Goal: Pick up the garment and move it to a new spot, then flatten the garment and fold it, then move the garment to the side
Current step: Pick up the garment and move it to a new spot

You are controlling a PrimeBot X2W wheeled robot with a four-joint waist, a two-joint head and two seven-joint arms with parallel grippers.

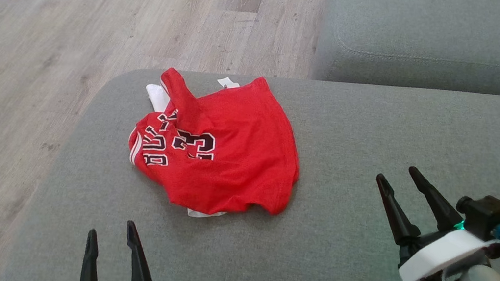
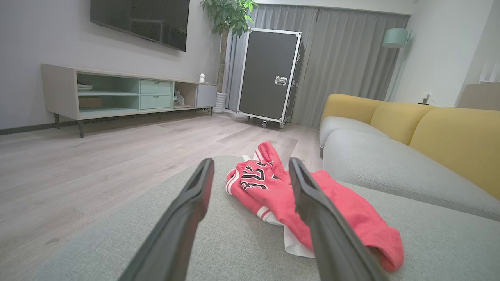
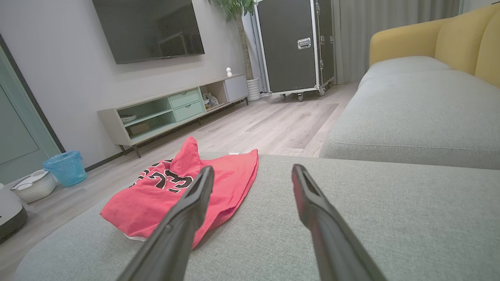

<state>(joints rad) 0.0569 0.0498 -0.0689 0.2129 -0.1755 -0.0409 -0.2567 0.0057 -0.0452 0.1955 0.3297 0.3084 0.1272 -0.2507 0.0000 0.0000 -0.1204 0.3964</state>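
Observation:
The garment point(image 1: 226, 149) is a red sleeveless jersey with black and white lettering, lying crumpled on the grey cushion point(image 1: 360, 183), one strap sticking up at its far end. My left gripper point(image 1: 111, 230) hovers open near the cushion's front left, short of the garment and empty. My right gripper point(image 1: 398, 177) is open at the front right, well to the right of the red cloth. In the left wrist view the garment point(image 2: 269, 187) lies just beyond my left gripper point(image 2: 252, 166). In the right wrist view the garment point(image 3: 172, 191) sits left of my right gripper point(image 3: 254, 171).
Wooden floor point(image 1: 21, 70) lies beyond the cushion's left and far edges. A second grey seat point(image 1: 438, 8) with yellow backrests point(image 2: 449, 136) stands to the right. Farther off are a TV cabinet point(image 2: 117, 93), a black wheeled case point(image 2: 269, 74) and a blue basket point(image 3: 66, 168).

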